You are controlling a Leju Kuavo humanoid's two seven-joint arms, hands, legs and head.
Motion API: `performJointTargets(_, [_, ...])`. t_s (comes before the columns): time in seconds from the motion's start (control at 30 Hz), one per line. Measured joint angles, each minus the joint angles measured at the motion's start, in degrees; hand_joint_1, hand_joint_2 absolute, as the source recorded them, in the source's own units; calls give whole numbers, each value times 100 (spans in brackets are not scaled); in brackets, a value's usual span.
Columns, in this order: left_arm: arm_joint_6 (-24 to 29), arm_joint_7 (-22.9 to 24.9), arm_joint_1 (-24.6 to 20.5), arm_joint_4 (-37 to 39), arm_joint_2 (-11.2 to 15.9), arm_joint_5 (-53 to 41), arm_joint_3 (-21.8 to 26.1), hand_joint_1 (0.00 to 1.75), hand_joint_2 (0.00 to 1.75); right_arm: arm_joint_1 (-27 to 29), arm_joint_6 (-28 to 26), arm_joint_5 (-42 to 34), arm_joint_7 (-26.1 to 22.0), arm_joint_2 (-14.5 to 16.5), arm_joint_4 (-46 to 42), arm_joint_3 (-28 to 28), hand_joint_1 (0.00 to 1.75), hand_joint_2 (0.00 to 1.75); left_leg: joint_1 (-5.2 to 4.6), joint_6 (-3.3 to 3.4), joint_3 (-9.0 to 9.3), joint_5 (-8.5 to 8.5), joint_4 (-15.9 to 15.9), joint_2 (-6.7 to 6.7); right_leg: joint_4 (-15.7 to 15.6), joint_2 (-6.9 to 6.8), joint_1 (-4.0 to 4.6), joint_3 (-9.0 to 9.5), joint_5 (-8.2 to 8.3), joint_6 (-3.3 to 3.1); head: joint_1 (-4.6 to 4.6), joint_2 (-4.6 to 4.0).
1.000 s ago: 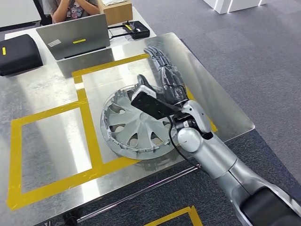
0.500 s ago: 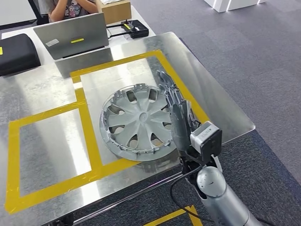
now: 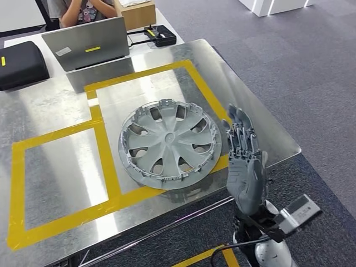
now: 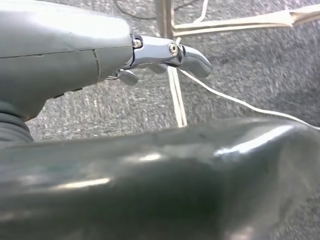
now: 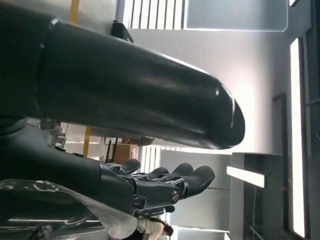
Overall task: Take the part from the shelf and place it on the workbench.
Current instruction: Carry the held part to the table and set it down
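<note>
The part, a silver-grey wheel cover (image 3: pixel 170 143), lies flat on the metal workbench (image 3: pixel 54 111), inside the right-hand square of yellow tape (image 3: pixel 105 150). My right hand (image 3: pixel 245 161) is raised just off the bench's near right edge, to the right of the wheel cover and apart from it. Its fingers are stretched out and it holds nothing. The right wrist view shows those fingers (image 5: pixel 170 182) extended with nothing between them. In the left wrist view my left hand (image 4: pixel 166 52) hangs above grey carpet, a finger out straight and nothing in it.
At the back of the bench stand a grey laptop (image 3: pixel 86 41), a black case (image 3: pixel 21 61), a cardboard box (image 3: pixel 136 11) and a black device (image 3: pixel 161 36). A person (image 3: pixel 79 8) sits behind the laptop. Grey carpet (image 3: pixel 302 72) lies to the right.
My right hand has drawn back from over the wheel cover to the bench's near right edge and turned upright. The wheel cover has stayed where it lay.
</note>
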Motion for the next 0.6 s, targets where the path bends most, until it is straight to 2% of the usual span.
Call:
performJointTargets(0.13, [10, -15, 56, 0, 8, 33, 83, 0, 0, 296, -57, 78, -79, -56, -260, -55, 0, 0, 0, -1, 5, -1, -1, 0, 0, 1, 0, 5, 0, 0, 0, 0])
performJointTargets(0.6, [31, -16, 108, -1, 8, 32, 196, 0, 0, 642, -149, 149, -176, -89, -471, -114, 0, 0, 0, -2, 25, -2, -3, 1, 0, 3, 0, 35, -2, 1, 0, 0])
